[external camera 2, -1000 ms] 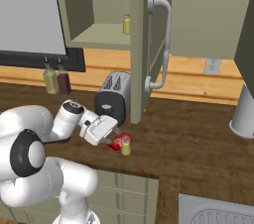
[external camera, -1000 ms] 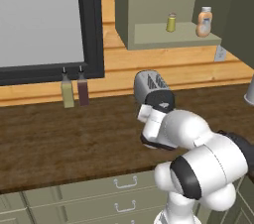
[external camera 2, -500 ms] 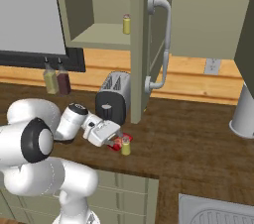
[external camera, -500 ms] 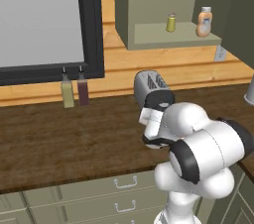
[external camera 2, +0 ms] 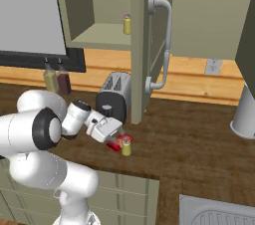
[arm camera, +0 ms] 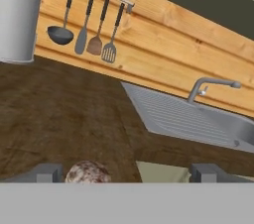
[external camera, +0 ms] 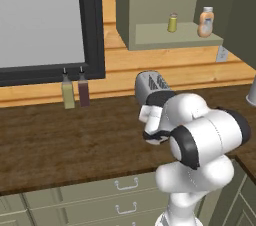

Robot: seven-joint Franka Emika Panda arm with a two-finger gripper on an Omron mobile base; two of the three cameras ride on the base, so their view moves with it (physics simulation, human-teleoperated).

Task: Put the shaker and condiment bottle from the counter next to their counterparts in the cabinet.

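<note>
End effector point(external camera 2: 118, 141) sits low over the front part of the surface point(external camera 2: 199, 144), directly against the condiment bottle point(external camera 2: 118, 144), which lies red at the tips. Whether the fingers are clamped on it or merely beside it cannot be told. In the hand view two grey fingertips point(arm camera: 47, 173) stand well apart at the bottom edge, with a rounded speckled top between them at about 7 o'clock (identity not clear).

The shaker point(external camera 2: 126, 146) stands upright on the surface, touching or just beside the bottle, at 5 o'clock from the toaster point(external camera 2: 113, 100).

Cabinet point(external camera: 150, 5) is open. On its shelf, the yellow-green shaker point(external camera: 172, 22) and peach bottle point(external camera: 205, 21) stand apart, the bottle at 3 o'clock of the shaker.

Two nozzle bottles point(external camera: 75, 90) stand against the back wall beneath the dark window frame.
</note>
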